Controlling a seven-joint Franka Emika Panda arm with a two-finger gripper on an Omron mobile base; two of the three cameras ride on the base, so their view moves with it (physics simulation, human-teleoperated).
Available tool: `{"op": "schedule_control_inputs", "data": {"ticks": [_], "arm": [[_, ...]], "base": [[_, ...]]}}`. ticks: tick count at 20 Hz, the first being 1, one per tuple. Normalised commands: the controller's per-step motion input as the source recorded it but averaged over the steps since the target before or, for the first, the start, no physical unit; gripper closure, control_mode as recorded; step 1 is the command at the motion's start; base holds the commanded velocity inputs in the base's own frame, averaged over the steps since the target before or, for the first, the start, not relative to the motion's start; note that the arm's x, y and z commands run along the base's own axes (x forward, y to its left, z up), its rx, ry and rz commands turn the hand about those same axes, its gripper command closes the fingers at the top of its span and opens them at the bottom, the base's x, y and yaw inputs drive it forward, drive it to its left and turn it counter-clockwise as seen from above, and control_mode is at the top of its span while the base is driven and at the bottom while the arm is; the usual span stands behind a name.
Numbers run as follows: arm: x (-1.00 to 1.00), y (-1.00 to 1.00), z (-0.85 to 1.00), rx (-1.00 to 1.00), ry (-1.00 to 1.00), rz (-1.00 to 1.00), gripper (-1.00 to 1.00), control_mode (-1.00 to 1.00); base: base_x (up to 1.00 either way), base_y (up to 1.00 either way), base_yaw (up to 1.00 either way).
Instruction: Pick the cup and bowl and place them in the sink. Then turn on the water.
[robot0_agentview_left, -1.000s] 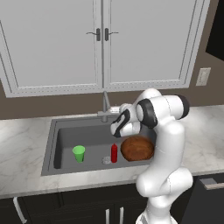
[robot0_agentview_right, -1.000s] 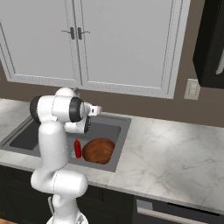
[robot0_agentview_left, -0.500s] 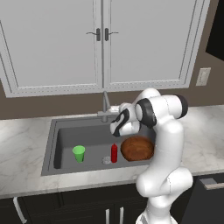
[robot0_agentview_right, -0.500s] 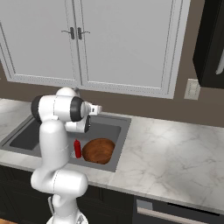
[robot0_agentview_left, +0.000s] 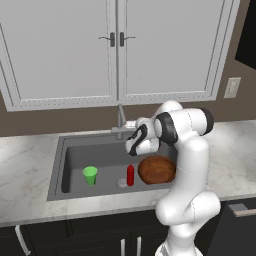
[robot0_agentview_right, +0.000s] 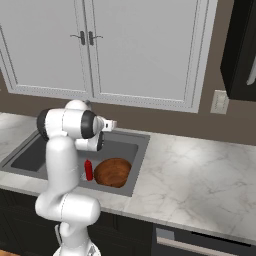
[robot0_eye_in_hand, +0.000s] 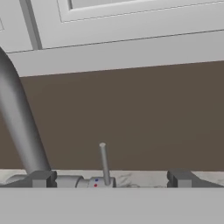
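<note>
The green cup (robot0_agentview_left: 90, 175) stands upright in the left half of the dark grey sink (robot0_agentview_left: 64, 152). The reddish-brown bowl (robot0_agentview_left: 156, 170) (robot0_agentview_right: 112, 172) rests in the sink's right end. My gripper (robot0_agentview_left: 128, 127) (robot0_agentview_right: 110, 124) (robot0_eye_in_hand: 112, 179) is up at the sink's back edge, right by the base of the faucet (robot0_agentview_left: 120, 116) (robot0_eye_in_hand: 17, 118). It is open and holds nothing. In the hand view, the faucet's thin upright lever (robot0_eye_in_hand: 104, 161) stands between my fingertips (robot0_eye_in_hand: 42, 178), a little left of centre. No water is in view.
A small red bottle (robot0_agentview_left: 130, 175) (robot0_agentview_right: 89, 170) stands in the sink between cup and bowl. Marble counter (robot0_agentview_right: 200, 180) runs on both sides of the sink. White cabinet doors (robot0_agentview_left: 115, 50) hang above. A wall outlet (robot0_agentview_left: 231, 87) is on the brown backsplash at right.
</note>
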Motion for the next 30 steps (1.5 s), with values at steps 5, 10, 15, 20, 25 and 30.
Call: {"op": "schedule_control_inputs", "data": {"ticks": [5,10,15,20,25,30], "arm": [[0.05,0.0,-0.16,0.0,-0.03,0.0,-1.0,-1.0],[0.05,0.0,-0.14,0.0,-0.03,0.0,-1.0,-1.0],[0.04,0.0,-0.16,0.0,-0.03,0.0,-1.0,-1.0],[0.05,0.0,-0.17,0.0,-0.05,0.0,-1.0,-1.0],[0.04,0.0,-0.16,0.0,-0.06,0.0,-1.0,-1.0],[0.0,0.0,-0.07,0.0,-0.03,0.0,-1.0,-1.0]], "base": [[0.0,0.0,0.0],[0.0,0.0,0.0],[0.0,0.0,0.0],[0.0,0.0,0.0],[0.0,0.0,0.0],[0.0,0.0,0.0]]}}
